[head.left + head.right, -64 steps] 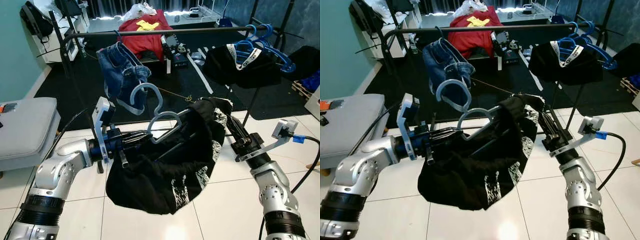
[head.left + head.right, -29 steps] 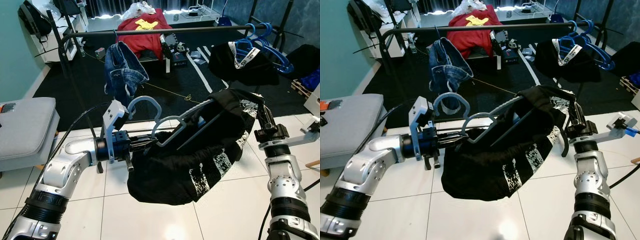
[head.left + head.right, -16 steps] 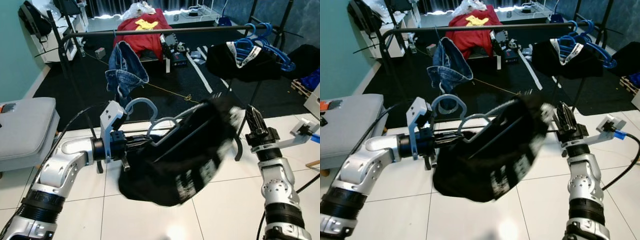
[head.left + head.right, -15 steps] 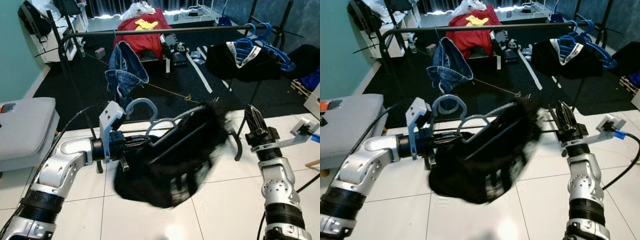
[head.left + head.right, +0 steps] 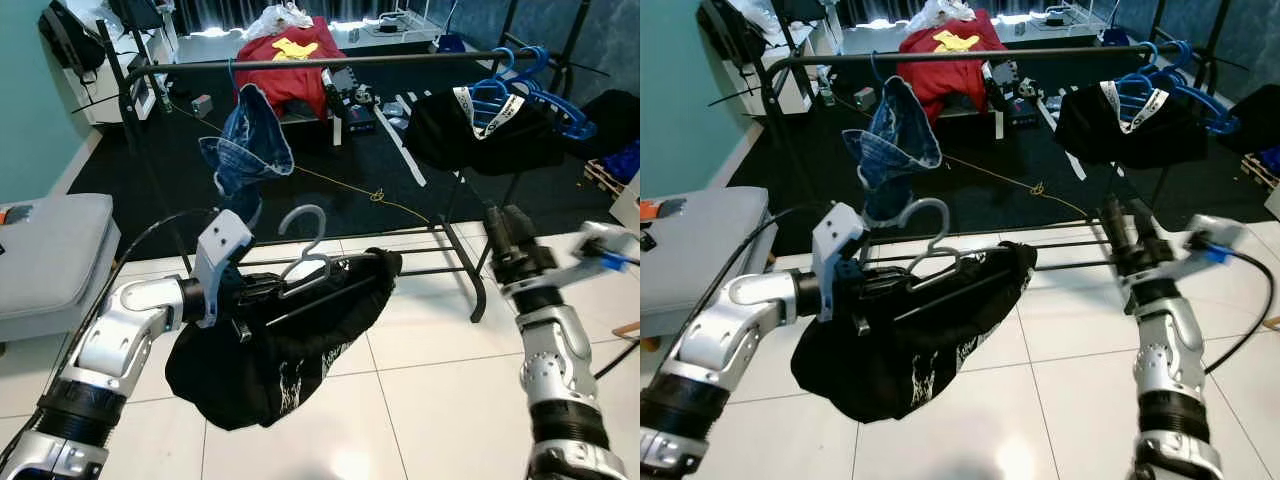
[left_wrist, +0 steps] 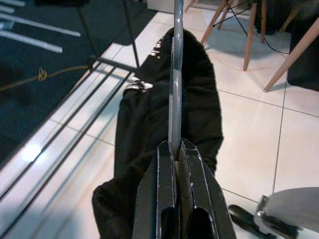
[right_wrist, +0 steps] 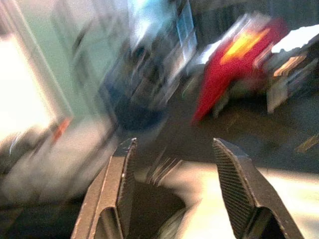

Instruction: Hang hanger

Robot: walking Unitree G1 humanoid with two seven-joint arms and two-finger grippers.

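One grey hanger [image 5: 300,262] carrying one black garment [image 5: 270,350] hangs low before the rack [image 5: 300,64], clenched in the left gripper [image 6: 175,149]. The right gripper [image 7: 174,189] is apart, fingers spread, holding nothing. One pair of jeans [image 5: 245,150] and several blue hangers [image 5: 520,90] hang on the rack.

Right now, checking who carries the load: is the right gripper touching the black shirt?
Apart. In the left eye view the right gripper stands clear of the black shirt, with tiled floor between them.
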